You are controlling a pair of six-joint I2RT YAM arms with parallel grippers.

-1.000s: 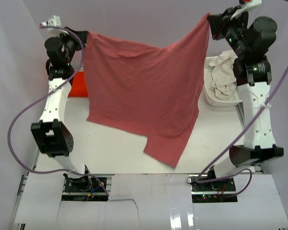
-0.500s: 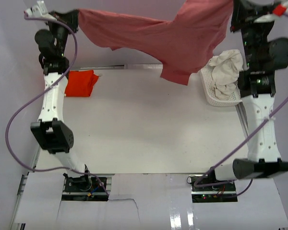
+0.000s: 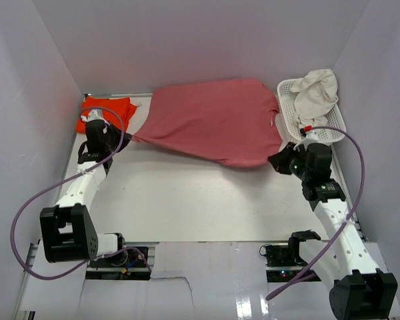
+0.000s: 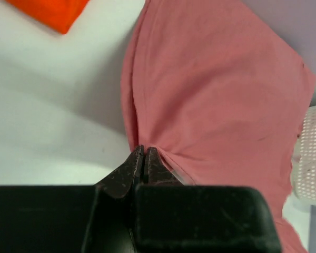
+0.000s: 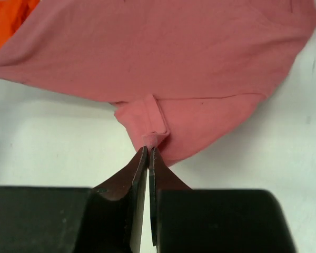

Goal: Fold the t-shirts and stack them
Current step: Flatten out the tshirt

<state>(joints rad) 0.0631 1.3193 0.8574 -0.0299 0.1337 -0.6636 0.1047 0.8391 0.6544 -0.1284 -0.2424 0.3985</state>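
Plain pale walls all round, and a white worktop (image 3: 200, 200) with not much on it, so this one's easy to read. The big dusty rose t-shirt (image 3: 213, 120) is spread out across the far side of the worktop, sitting between the orange-red t-shirt (image 3: 107, 110) in the far left corner and the white lattice basket (image 3: 287, 123) at the far right.

Both arms have hold of it. The left jaws are pinched fully closed on the shirt's left edge, where the cloth pulls into a point. The right jaws are closed tight too, nipping a little tab of hem at the near right corner. The wrist views show the cloth going right in between the jaws on both sides, so no doubt there. The cloth looks mostly down on the worktop, but the pinched corners are clearly lifted.

Progress-wise I'd call it maybe a third of the way. The orange-red one looks like a compact folded bundle, so that's probably done. The rose one is laid out open but has no folds in it yet. The cream-white t-shirt (image 3: 317, 90) is crumpled in the basket, hanging over the rim, clearly not dealt with. So my guess is that what's left is folding the rose one, then the cream one, then stacking all three.
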